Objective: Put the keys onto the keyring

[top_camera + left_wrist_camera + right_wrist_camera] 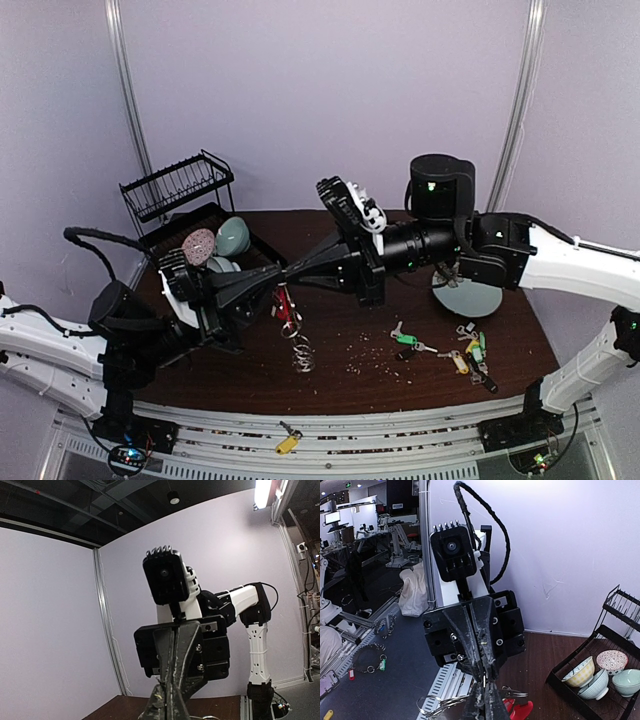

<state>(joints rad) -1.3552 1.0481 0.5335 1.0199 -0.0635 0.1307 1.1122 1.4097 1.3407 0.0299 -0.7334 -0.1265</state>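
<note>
The keyring (290,318) hangs above the table at centre, its red arc on top and silver loops dangling below. My left gripper (278,286) and right gripper (293,281) meet tip to tip just above it, both shut on its top. In the right wrist view my right gripper (484,684) is shut, with the keyring's silver loops (436,707) and red arc (521,712) flanking its fingers. In the left wrist view my left gripper (163,689) is shut against the right gripper's fingers (181,650). The keys (470,356) lie scattered at the table's right; one green-tagged key (405,340) lies apart.
A black dish rack (178,192) holding bowls (218,244) stands at the back left. A grey-green plate (468,298) sits under the right arm. One yellow-tagged key (289,441) lies on the rail in front of the table. Crumbs dot the tabletop.
</note>
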